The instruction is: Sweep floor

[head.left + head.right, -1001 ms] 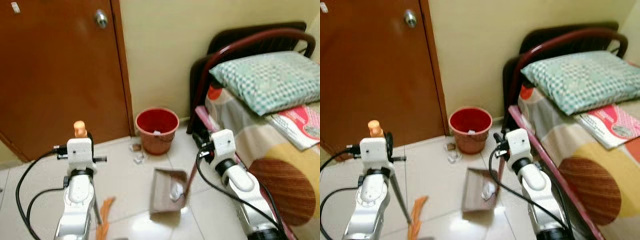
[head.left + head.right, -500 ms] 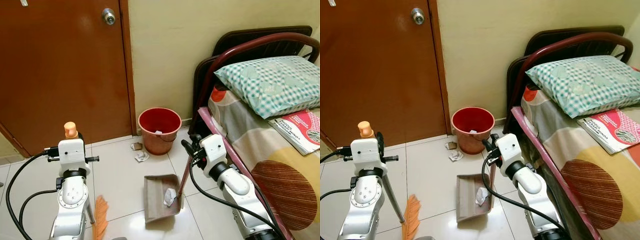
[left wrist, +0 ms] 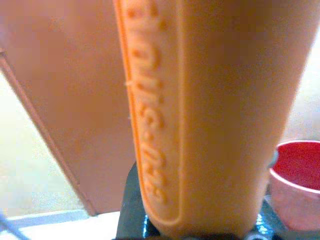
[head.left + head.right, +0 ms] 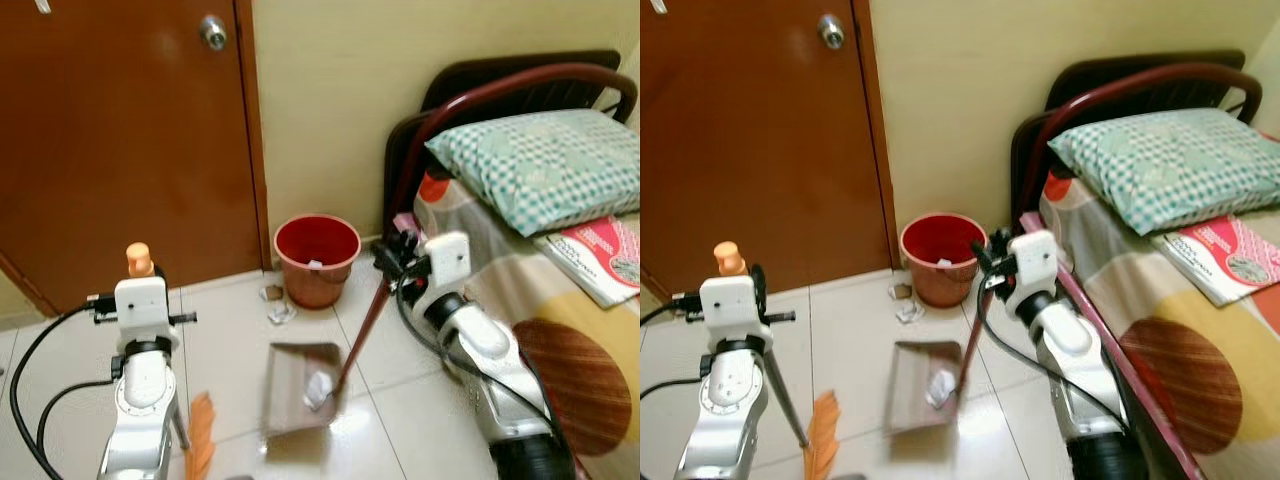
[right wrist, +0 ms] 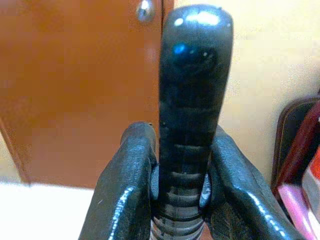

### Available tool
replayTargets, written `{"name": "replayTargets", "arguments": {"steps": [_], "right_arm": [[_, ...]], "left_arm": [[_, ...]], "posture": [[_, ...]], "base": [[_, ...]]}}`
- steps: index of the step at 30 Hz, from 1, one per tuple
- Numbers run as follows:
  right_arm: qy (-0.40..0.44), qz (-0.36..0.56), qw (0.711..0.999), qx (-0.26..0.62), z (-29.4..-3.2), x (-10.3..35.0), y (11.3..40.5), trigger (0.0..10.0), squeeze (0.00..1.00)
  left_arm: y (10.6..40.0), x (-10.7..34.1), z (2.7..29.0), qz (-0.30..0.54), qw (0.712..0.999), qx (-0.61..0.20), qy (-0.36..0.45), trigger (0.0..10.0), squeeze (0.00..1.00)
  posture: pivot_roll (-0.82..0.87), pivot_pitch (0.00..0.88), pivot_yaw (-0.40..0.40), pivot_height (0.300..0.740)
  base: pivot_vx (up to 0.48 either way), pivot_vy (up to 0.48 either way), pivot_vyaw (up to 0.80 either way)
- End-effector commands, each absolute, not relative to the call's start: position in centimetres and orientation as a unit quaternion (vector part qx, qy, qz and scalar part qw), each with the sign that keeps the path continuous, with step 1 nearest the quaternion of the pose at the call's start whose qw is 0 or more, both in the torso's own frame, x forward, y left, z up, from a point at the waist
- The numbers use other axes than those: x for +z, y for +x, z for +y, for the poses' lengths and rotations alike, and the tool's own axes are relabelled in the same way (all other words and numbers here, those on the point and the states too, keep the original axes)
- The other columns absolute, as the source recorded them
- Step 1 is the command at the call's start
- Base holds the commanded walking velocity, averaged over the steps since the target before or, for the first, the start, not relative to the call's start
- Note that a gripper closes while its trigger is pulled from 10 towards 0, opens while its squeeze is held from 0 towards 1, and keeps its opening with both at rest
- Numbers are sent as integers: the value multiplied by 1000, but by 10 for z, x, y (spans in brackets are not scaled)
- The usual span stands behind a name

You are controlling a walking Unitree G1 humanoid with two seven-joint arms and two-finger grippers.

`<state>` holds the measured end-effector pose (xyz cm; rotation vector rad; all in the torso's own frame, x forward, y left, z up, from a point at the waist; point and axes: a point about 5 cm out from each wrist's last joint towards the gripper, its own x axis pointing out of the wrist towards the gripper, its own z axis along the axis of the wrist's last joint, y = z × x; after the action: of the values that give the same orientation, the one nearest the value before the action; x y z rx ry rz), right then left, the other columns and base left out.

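Raised since half a second ago: right gripper (image 5: pixel 180 200), now higher and nearer the bed (image 4: pixel 560 330), with the dustpan (image 4: pixel 300 400) swung toward 9 o'clock.

Open room: tiled floor runs from the brown door (image 4: pixel 120 140) at 10 o'clock to the bed frame at 3 o'clock; wall and red bin (image 4: pixel 317 258) close it off at 12 o'clock.

Right arm: extended forward, fingers (image 5: pixel 125 200) clenched on the black grip of the dustpan handle (image 4: pixel 365 320), which slants down to the pan.

Left arm: upright at 8 o'clock; left gripper (image 4: pixel 140 300) holds the orange broom handle (image 3: pixel 200 110), its top standing above the wrist; orange bristles (image 4: pixel 200 450) rest at the floor, at 7 o'clock.

Containers: dustpan holds one crumpled white paper (image 4: pixel 318 388). Red bin holds a pale scrap, contents otherwise unclear. Two scraps of litter (image 4: pixel 276 304) lie on the tiles just beside the bin, at 11 o'clock of the pan.
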<state>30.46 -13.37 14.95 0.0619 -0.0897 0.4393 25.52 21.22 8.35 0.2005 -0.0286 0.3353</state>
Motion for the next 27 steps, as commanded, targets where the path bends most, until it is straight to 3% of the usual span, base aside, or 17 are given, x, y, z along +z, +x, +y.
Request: {"name": "replayTargets", "arguments": {"steps": [1, 7, 15, 19, 27], "right_arm": [[50, -88, 974, 204, -139, 175, 311, 10000, 0], [82, -133, 970, 187, -145, 215, 330, 10000, 0], [25, -253, 959, 127, -151, 280, 349, 10000, 0], [-51, -313, 940, 123, -135, 305, 352, 10000, 0], [-147, -350, 914, 144, -99, 294, 362, 10000, 0]], "left_arm": [[254, 79, 219, 1, 977, 179, 112, 10000, 0], [253, 76, 213, 6, 980, 169, 104, 10000, 0], [254, 76, 205, 1, 984, 155, 89, 10000, 0], [255, 78, 205, -4, 985, 153, 83, 10000, 0], [255, 80, 203, -9, 985, 150, 83, 10000, 0]], "posture": [[2, 8, -24, 740], [-1, 10, -28, 740], [2, 17, -32, 740], [7, 21, -32, 740], [29, 30, -31, 740]], "base": [[0, 0, 0], [0, 0, 0], [0, 0, 0], [0, 0, 0], [0, 0, 0]]}}
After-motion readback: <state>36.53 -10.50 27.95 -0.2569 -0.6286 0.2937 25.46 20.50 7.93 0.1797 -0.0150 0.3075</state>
